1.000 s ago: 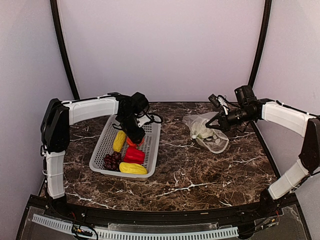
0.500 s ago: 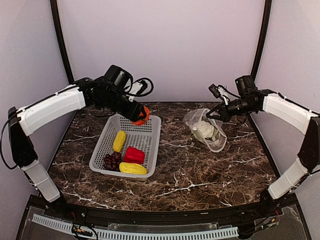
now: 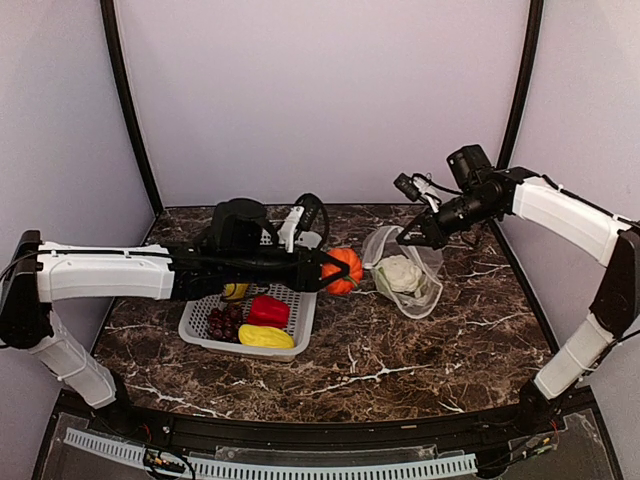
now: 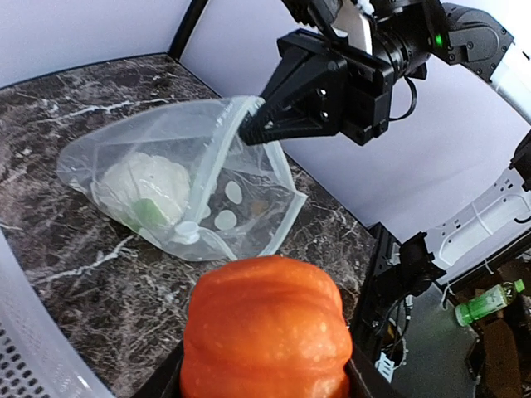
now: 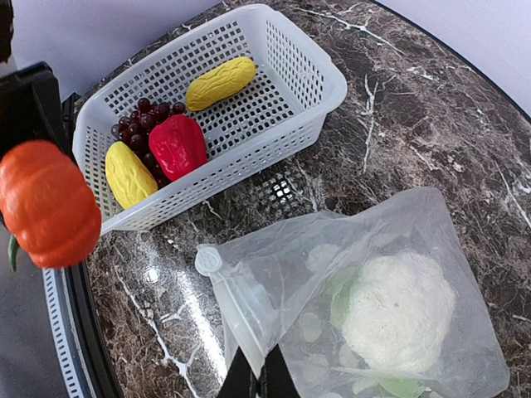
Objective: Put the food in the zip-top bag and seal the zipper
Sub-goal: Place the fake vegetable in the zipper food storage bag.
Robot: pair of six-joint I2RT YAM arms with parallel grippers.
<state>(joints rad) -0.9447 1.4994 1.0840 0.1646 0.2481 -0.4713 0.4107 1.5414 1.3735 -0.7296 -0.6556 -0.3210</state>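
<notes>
Your left tool (image 3: 332, 270) is clamped on the pumpkin (image 3: 345, 269), one finger on each side, jaws partway apart around it. The arm reaches out low across the basket (image 3: 195, 328) and the pumpkin hangs in the air past the basket's right rim, clear of the desk (image 3: 400, 350). It's near the bag (image 3: 427, 293) but not touching it, and it's outside the mouth. From the left wrist the pumpkin (image 4: 264, 327) fills the bottom of the view, with the bag (image 4: 249, 195) straight ahead. Your right tool (image 3: 408, 237) is pinched tight on the bag's mouth edge, jaws fully closed on the plastic at the zipper (image 4: 211, 166). It holds that edge up off the desk, so the mouth gapes toward the pumpkin side. The zipper isn't sealed. The strip runs down from the pinch to a small white tab (image 5: 207, 261) at its low end. The rest of the bag lies slumped on the desk. The cauliflower (image 3: 398, 274) is already inside, sitting toward the bottom of the bag, and white dots show through the plastic beside it. In the basket you have the red pepper (image 5: 177, 145), two yellow pieces (image 5: 220, 83), one on each side of the pepper, and the grapes (image 5: 137, 124) tucked between them. The basket sits on the left half of the desk, well apart from the bag.
</notes>
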